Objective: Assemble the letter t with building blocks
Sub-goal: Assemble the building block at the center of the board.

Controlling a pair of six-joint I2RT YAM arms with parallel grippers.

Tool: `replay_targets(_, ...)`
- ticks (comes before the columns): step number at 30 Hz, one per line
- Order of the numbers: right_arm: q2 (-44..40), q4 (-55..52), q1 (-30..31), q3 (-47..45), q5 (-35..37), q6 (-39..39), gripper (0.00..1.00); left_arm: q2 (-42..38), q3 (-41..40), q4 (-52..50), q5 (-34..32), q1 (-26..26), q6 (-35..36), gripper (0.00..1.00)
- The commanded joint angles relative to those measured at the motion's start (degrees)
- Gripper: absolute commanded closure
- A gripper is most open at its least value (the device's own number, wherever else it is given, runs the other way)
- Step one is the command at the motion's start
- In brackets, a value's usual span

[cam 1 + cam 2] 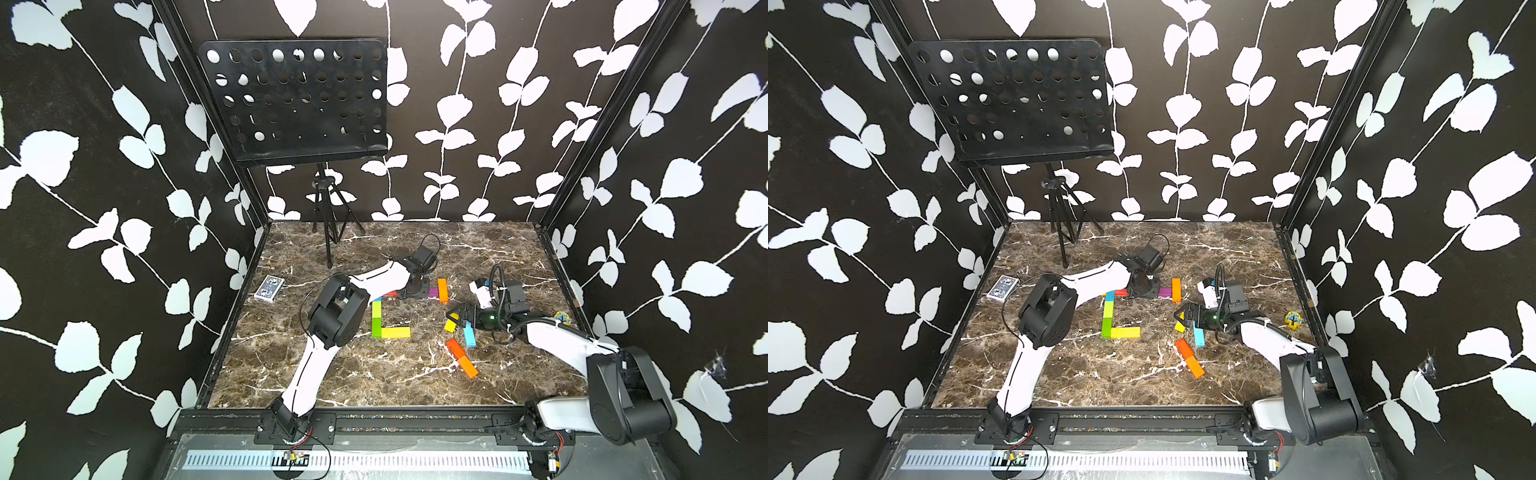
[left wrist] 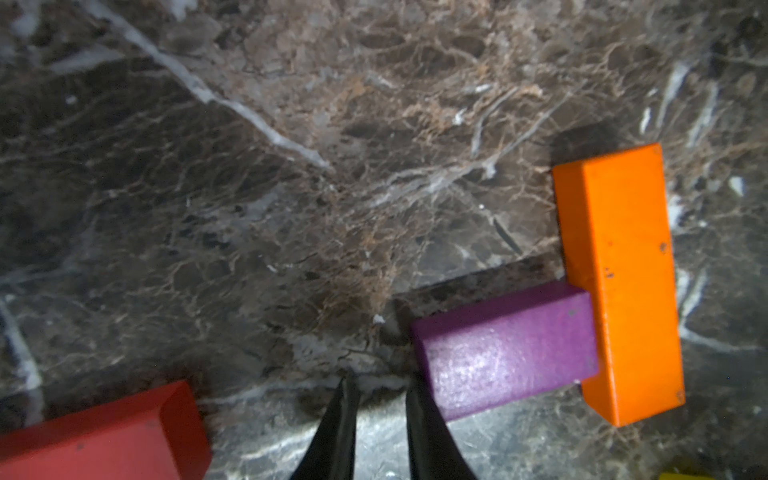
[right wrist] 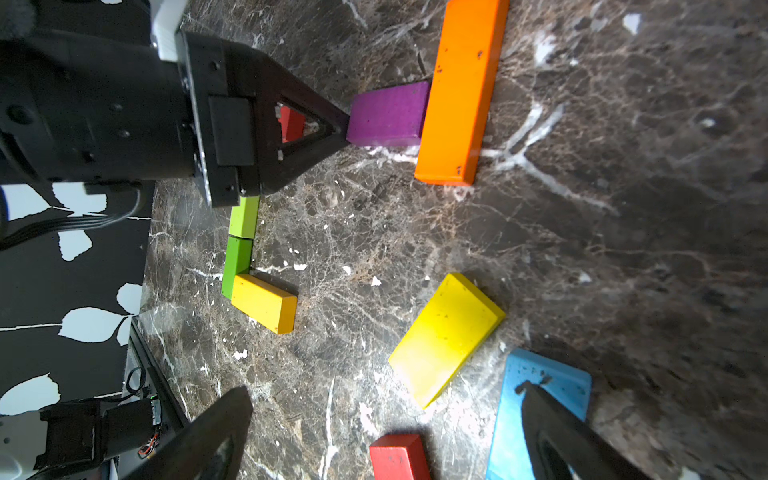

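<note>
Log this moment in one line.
left gripper: barely open, empty, beside purple block | right gripper: open over yellow block | purple touches orange block

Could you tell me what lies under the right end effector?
A yellow block and a blue block lie beneath the right end effector; one finger hides part of the blue block.

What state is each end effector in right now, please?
Left end effector: barely open, empty, beside purple block.
Right end effector: wide open, empty.
</note>
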Motion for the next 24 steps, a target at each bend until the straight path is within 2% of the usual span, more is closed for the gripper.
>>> replay_targets(1, 0.2, 0.8, 0.2, 1.4, -0.1, -0.9, 0.01, 0.4, 1.5, -0.6, 0.4, 0.2, 0.3, 0.75)
replay_targets(16, 0.5, 0.6, 0.2, 1.5, 0.1, -1.1, 0.01, 0.9, 2.3, -1.3, 0.3, 0.2, 0.1, 0.74)
replay_targets(24, -0.9, -0.7, 0.2, 1.5, 2.2, -1.7, 0.01, -0.9, 2.7, -4.3, -4.2, 0.2, 1.4, 0.73)
